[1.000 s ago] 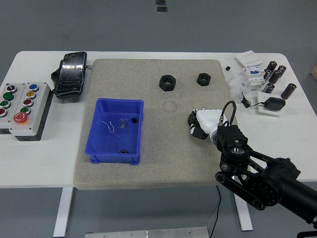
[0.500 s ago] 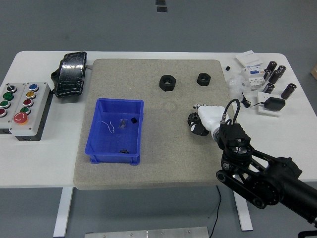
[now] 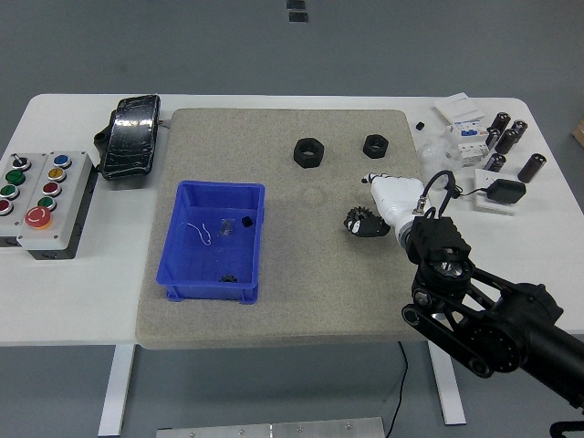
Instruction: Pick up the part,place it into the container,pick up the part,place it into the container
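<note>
Head view: the right hand (image 3: 388, 199) hovered over the grey mat (image 3: 274, 301), fingers (image 3: 363, 224) loosely curled, grasping nothing. Two black nut parts (image 3: 308, 151) (image 3: 375, 145) lay on the mat beyond it. The blue container (image 3: 182, 237) stood well left.

A small black gear-like part (image 3: 362, 223) lies flat on the grey mat, right of centre, just beside the robot's white hand. Two larger black hex nuts rest near the mat's far edge: one (image 3: 308, 152) left of the other (image 3: 375, 145), set apart. A blue rectangular container (image 3: 186, 239) sits upright on the mat's left half, its open top showing a small black piece (image 3: 245, 221), a thin white wire (image 3: 201, 232) and another dark piece (image 3: 229, 277) at its near wall.
</note>
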